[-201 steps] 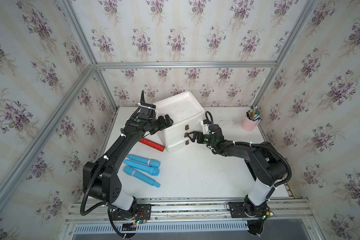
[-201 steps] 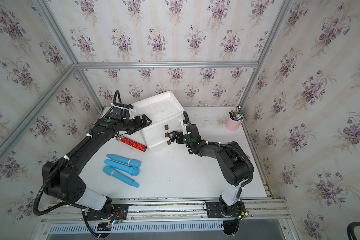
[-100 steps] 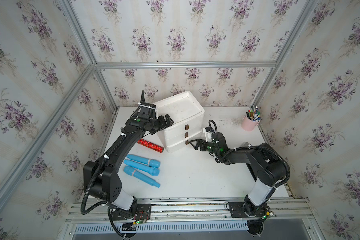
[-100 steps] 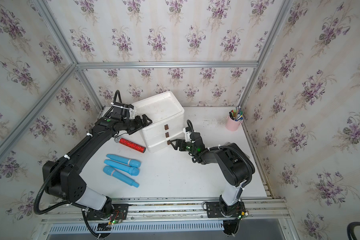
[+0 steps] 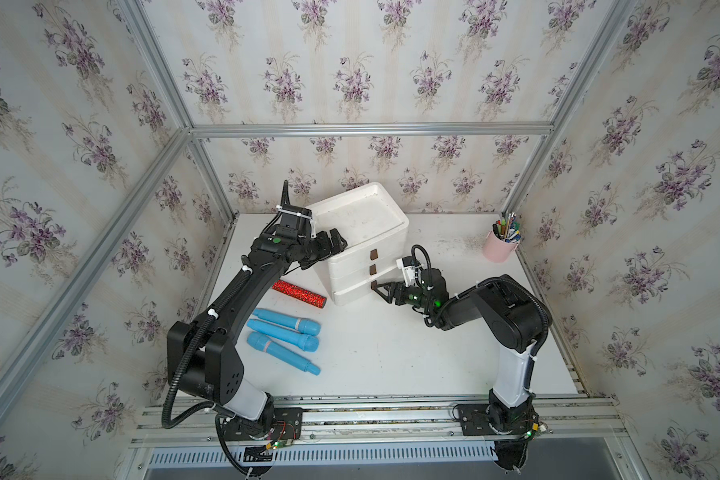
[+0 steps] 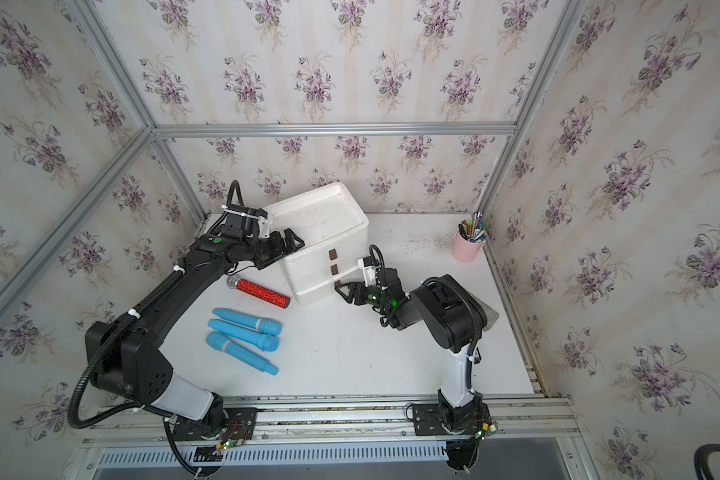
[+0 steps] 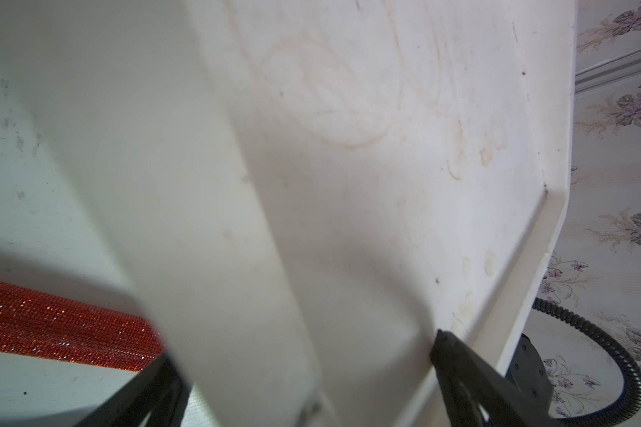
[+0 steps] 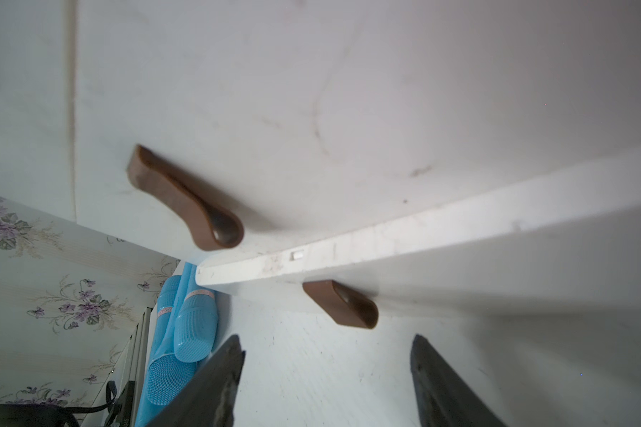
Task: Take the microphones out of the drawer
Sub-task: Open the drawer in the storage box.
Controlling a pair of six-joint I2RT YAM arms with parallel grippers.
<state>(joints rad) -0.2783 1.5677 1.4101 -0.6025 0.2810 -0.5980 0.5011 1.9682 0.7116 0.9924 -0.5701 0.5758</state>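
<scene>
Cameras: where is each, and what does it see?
Both top views: high in front, looking down on the table, left arm and right arm whole.
Left wrist: on the left arm, facing the drawer unit's top; left gripper shows.
Right wrist: on the right arm, facing the brown handles; right gripper shows.
Shared: all see the drawer unit.

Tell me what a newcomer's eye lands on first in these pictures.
The white drawer unit at the back of the table draws the eye. The left gripper is open over its top corner, and the right gripper, fingers apart, is just short of the bottom drawer's brown handle. Beside the unit lie a glittery red microphone and three blue microphones.
</scene>
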